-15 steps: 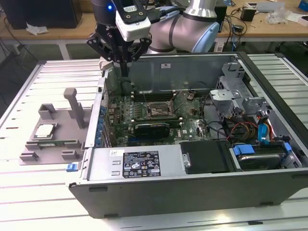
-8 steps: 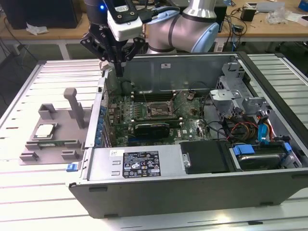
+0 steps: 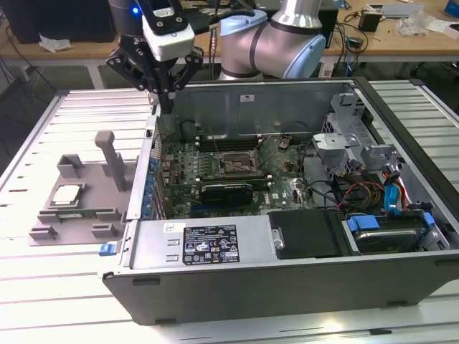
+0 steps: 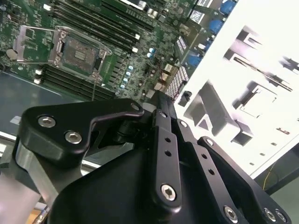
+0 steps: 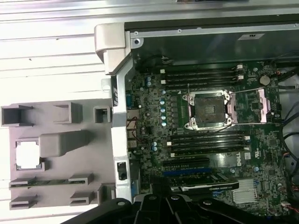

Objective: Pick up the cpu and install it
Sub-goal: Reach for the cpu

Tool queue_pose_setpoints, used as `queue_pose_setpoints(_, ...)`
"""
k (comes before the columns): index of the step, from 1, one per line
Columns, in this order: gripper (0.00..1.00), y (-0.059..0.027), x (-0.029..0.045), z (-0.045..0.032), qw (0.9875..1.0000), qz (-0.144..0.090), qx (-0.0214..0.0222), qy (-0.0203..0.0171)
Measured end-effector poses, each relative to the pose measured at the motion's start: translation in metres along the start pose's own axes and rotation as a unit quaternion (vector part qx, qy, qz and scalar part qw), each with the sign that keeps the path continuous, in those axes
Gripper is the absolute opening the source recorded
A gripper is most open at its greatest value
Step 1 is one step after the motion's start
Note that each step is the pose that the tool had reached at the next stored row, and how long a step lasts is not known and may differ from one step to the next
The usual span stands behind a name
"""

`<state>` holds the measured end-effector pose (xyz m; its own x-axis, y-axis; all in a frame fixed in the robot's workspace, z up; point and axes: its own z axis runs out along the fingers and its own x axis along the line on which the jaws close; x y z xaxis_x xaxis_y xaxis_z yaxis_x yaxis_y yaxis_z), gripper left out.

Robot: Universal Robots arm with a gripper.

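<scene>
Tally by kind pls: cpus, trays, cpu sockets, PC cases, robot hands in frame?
cpu: 1
grey tray: 1
cpu socket: 1
PC case: 1
hand: 1
Total: 5

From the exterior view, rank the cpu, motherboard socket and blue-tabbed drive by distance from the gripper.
1. motherboard socket, inside the case, nearest the gripper.
2. cpu, on the grey tray, exterior view's left.
3. blue-tabbed drive, exterior view's right.

Illegible print on case label (image 3: 209,244)
</scene>
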<state>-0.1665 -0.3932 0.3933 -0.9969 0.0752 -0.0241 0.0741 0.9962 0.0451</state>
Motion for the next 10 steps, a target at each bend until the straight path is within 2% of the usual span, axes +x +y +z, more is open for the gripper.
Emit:
queue_pose_setpoints(6,0.11,0.0011,0.0131,-0.0002,1.0,0.0,-0.0001,-0.0003)
queue_pose_setpoints(10,0.11,0.003,0.0283,-0.0004,1.0,0.0,-0.0001,-0.0005)
